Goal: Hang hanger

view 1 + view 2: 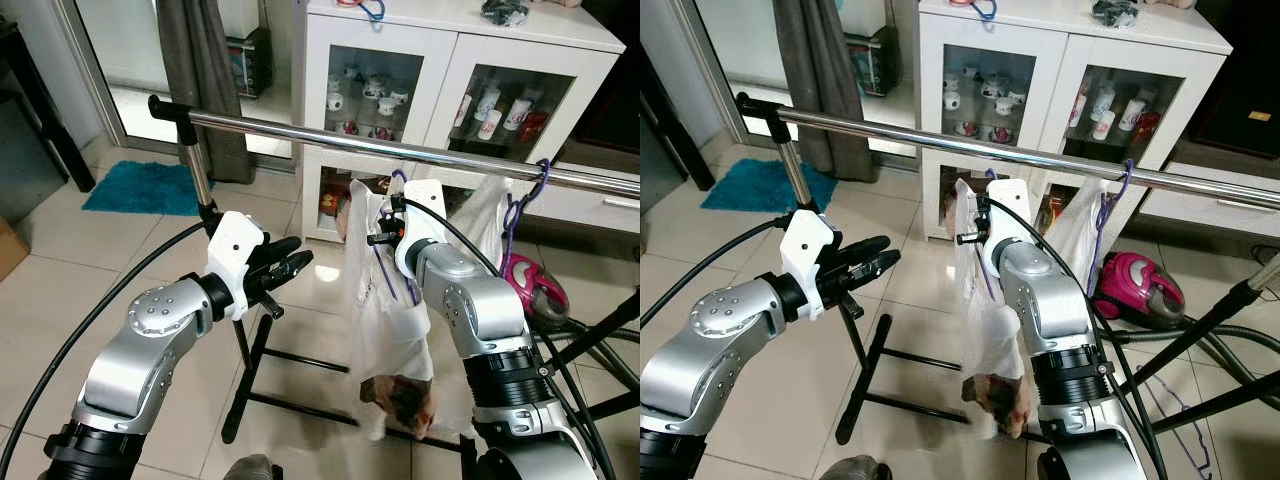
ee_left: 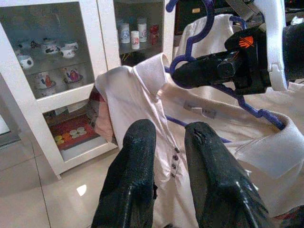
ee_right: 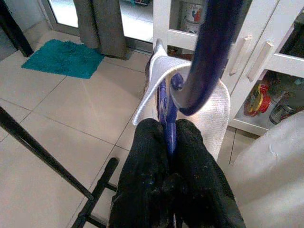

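Camera layout relative to the clothes rail point(image 1: 400, 148)

Both head cameras look forward and down across the rail toward the white cabinet point(image 1: 1040, 90), sharing rail and cabinet. The left wrist camera faces the cabinet from close range; the right wrist camera looks steeply down at the tiled floor point(image 3: 71, 118).

The rail point(image 1: 420, 150) runs off the picture's right edge; the hanger point(image 3: 209, 52) hook's top is cut off; cabinet point(image 1: 420, 90) mugs are too small to read.
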Available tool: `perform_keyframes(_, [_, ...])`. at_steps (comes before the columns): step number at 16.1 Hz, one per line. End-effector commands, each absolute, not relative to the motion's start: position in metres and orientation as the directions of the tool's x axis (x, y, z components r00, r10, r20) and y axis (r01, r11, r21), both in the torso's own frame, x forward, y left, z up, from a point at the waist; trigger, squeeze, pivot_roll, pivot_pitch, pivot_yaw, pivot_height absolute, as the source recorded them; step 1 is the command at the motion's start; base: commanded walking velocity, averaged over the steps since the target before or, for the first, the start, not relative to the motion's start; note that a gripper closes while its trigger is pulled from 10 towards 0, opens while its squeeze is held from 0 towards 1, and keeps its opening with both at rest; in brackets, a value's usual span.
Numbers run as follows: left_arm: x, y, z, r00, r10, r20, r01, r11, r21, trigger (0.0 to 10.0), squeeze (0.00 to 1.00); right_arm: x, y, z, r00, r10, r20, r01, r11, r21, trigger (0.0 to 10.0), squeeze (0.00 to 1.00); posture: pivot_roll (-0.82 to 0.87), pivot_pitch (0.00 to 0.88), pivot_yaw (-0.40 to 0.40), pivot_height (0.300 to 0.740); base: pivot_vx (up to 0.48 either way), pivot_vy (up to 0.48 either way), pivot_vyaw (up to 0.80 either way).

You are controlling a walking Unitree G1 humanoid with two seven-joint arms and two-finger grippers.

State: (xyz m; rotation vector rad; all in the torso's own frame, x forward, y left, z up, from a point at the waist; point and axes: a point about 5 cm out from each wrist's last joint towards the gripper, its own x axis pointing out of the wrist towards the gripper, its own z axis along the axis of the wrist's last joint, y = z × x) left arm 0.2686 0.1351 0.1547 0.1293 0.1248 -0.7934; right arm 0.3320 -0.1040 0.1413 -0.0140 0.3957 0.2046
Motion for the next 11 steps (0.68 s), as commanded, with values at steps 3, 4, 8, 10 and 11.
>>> perform_keyframes(3, [0.2657,0.133,0.156,0.681,-0.714,-0.162,0.73,0.68,0.071,10.0,0.0,0.3349,-0.1045,0.1507,0.912,0.197,-0.359,-0.199,0.979,0.031,10.0,0.0,0.16,0.0,-0.027,0.74,0.0,0.0,0.0])
perform_keyframes(4, [0.2657,0.133,0.156,0.681,-0.714,-0.162,0.73,0.68,0.071,10.0,0.0,0.3349,-0.1045,0.1507,0.912,0.197,-0.359,-0.199,0.979,0.031,10.0,0.0,0.16,0.0,-0.027,0.74,0.0,0.0,0.0])
perform_keyframes(8, [0.2657,0.133,0.156,0.681,-0.714,-0.162,0.73,0.68,0.071,10.0,0.0,0.3349,-0.1045,0.1507,0.912,0.197,-0.359,-0.199,0.979,0.031,10.0,0.0,0.16,0.0,-0.027,0.74,0.0,0.0,0.0])
perform_keyframes(10, [0.2657,0.133,0.156,0.681,-0.714,-0.162,0.73,0.68,0.071,10.0,0.0,0.3349,-0.1045,0.1507,0.912,0.197,-0.359,-0.199,0.979,0.031,10.0,0.0,0.16,0.0,-0.027,0.74,0.0,0.0,0.0])
perform_keyframes(11, [0.2657,0.133,0.156,0.681,-0.714,-0.162,0.73,0.68,0.071,10.0,0.0,0.3349,-0.1045,0.1507,0.912,0.197,-0.359,-0.199,0.979,0.031,10.0,0.0,0.16,0.0,-0.027,0.74,0.0,0.0,0.0])
